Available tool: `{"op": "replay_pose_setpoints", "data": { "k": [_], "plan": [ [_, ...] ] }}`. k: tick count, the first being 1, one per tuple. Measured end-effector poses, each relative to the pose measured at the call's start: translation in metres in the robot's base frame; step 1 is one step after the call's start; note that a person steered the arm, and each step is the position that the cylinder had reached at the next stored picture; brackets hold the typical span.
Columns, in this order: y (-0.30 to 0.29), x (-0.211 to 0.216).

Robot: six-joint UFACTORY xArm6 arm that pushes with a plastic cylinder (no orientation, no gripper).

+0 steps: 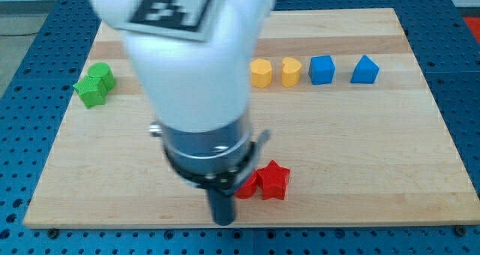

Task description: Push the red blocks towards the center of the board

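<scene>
A red star-shaped block [273, 180] lies near the view's bottom, just right of the arm. A second red block [247, 187] touches its left side and is partly hidden by the rod, so its shape is unclear. My tip [223, 220] is at the view's bottom edge of the board, just left of and below the hidden red block, close to it or touching it.
The wooden board [375, 135] holds two green blocks [94, 85] at the view's left edge. A yellow hexagon [260, 72], a yellow heart-like block [291, 71], a blue cube [321, 69] and a blue triangle block [364, 70] line the top right. The white arm body [187, 67] hides the board's middle.
</scene>
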State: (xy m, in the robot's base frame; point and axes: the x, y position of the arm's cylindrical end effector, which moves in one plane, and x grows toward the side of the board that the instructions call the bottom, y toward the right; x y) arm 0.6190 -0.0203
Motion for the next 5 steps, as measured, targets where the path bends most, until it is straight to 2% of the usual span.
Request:
{"op": "replay_pose_setpoints", "data": {
  "k": [2, 5],
  "plan": [
    [0.077, 0.0],
    [0.077, -0.027]
  ]
}}
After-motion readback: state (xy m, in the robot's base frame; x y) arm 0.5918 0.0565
